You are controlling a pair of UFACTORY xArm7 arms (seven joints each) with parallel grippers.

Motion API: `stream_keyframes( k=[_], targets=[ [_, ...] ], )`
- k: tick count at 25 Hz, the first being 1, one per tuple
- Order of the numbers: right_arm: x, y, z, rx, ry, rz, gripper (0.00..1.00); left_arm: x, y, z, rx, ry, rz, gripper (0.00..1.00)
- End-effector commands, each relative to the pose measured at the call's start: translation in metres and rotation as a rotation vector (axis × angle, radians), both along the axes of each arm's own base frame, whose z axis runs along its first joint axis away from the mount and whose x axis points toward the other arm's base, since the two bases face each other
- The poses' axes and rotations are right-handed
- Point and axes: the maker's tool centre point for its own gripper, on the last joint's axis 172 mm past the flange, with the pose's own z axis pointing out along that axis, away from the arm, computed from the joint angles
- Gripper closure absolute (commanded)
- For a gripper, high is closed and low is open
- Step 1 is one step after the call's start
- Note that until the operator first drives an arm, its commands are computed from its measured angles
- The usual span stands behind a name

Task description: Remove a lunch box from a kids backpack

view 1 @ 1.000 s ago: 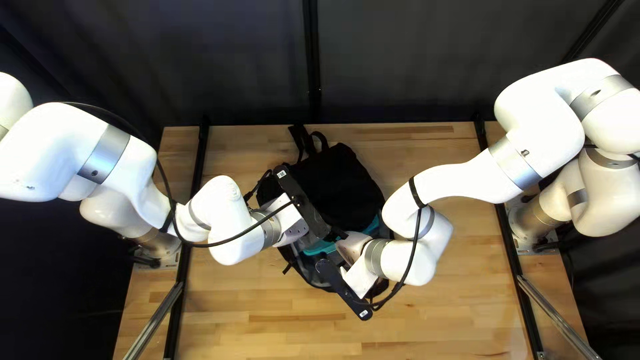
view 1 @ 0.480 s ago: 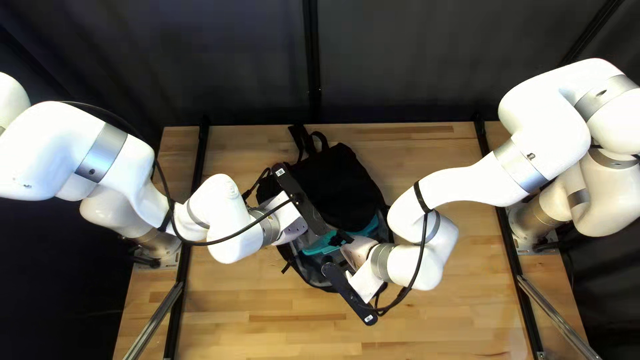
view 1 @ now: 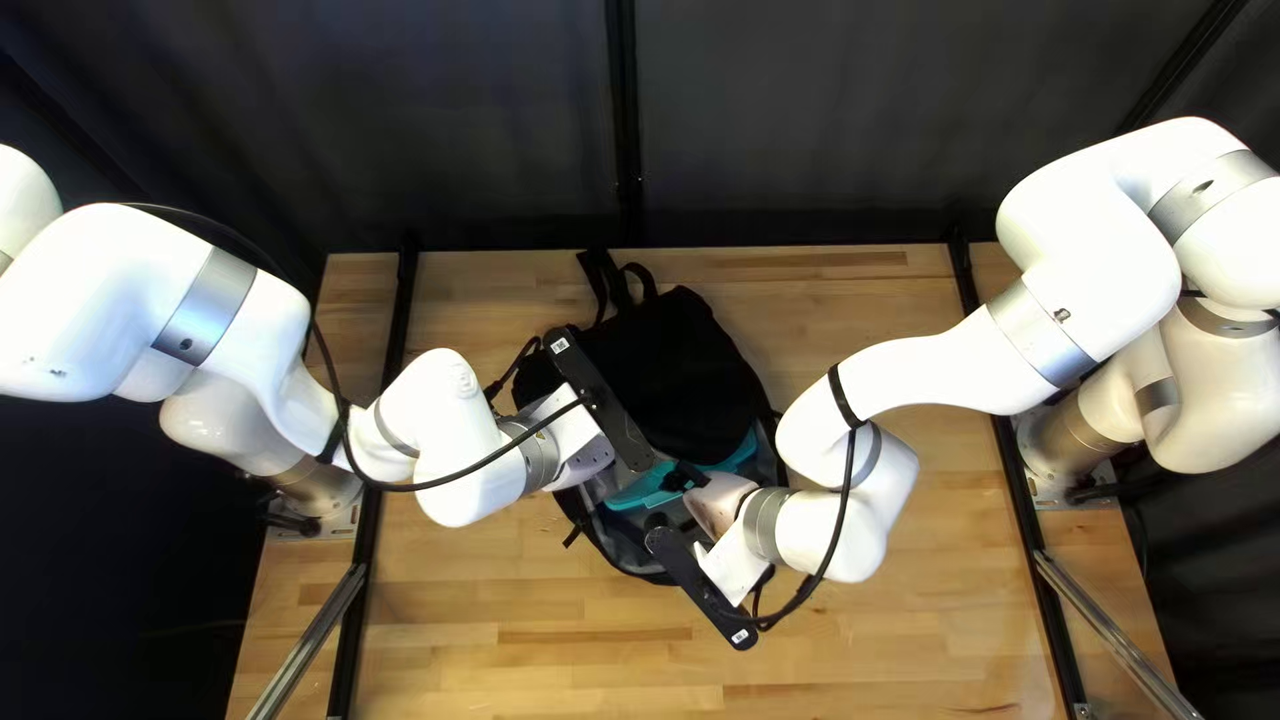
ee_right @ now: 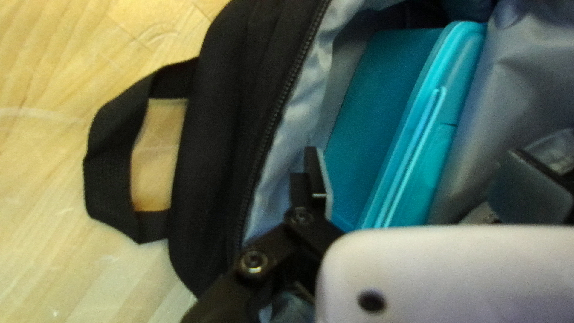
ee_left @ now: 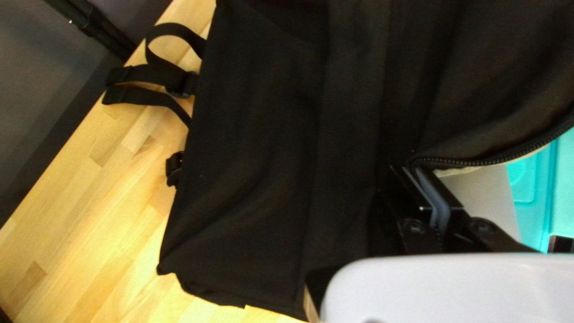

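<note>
The black backpack (view 1: 674, 367) lies with its zipped top open, and the teal lunch box (view 1: 644, 491) shows inside. My left gripper (view 1: 607, 403) and right gripper (view 1: 700, 584) are over it, their fingertips hidden in the top left view. In the left wrist view my left gripper (ee_left: 431, 194) is pinched on the zippered edge of the backpack (ee_left: 257, 149), beside the lunch box (ee_left: 532, 185). In the right wrist view my right gripper (ee_right: 427, 188) has its fingers apart inside the bag; the lunch box (ee_right: 382, 125) stands between them, near one finger and separated from the other.
Black straps (ee_left: 149, 75) stick out from the backpack over the wooden table (view 1: 534, 620). A fabric handle loop (ee_right: 110, 164) lies outside the bag's rim in the right wrist view. Both arms reach in low from opposite sides, with their wrists close together.
My right arm has shifted a little toward the table's near edge and its right side, uncovering more of the teal box. My left gripper has moved only slightly.
</note>
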Motion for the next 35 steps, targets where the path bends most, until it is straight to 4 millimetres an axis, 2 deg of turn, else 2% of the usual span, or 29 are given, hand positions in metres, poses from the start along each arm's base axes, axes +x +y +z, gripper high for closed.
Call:
stream_keyframes(
  k=[1, 17, 25, 28, 29, 30, 31, 32, 35],
  targets=[
    [-0.004, -0.006, -0.003, 0.002, 0.008, -0.004, 0.00, 0.000, -0.001, -0.001, -0.001, -0.001, 0.001, 1.00],
    [-0.021, -0.022, -0.030, 0.010, 0.059, -0.015, 0.00, 0.001, 0.000, -0.002, -0.001, -0.001, 0.002, 1.00],
    [-0.016, -0.023, -0.025, -0.008, 0.062, -0.008, 0.21, 0.001, 0.000, -0.003, 0.000, 0.000, 0.001, 1.00],
    [-0.010, -0.026, -0.022, -0.018, 0.061, -0.003, 0.35, 0.001, 0.000, -0.003, -0.001, 0.000, 0.001, 1.00],
    [-0.009, -0.026, -0.021, -0.021, 0.062, -0.002, 0.46, 0.001, 0.000, -0.003, -0.001, 0.000, 0.001, 1.00],
    [-0.008, -0.028, -0.021, -0.023, 0.062, 0.000, 0.79, 0.001, 0.000, -0.003, -0.001, 0.000, 0.000, 1.00],
    [-0.006, -0.028, -0.021, -0.025, 0.062, 0.001, 0.97, 0.001, 0.000, -0.003, -0.001, 0.000, 0.000, 1.00],
    [-0.006, -0.029, -0.021, -0.029, 0.063, 0.003, 1.00, 0.001, 0.000, -0.003, -0.002, 0.001, 0.000, 1.00],
    [-0.006, -0.028, -0.020, -0.039, 0.065, 0.007, 1.00, 0.000, 0.000, -0.004, -0.002, 0.001, 0.000, 1.00]
  ],
)
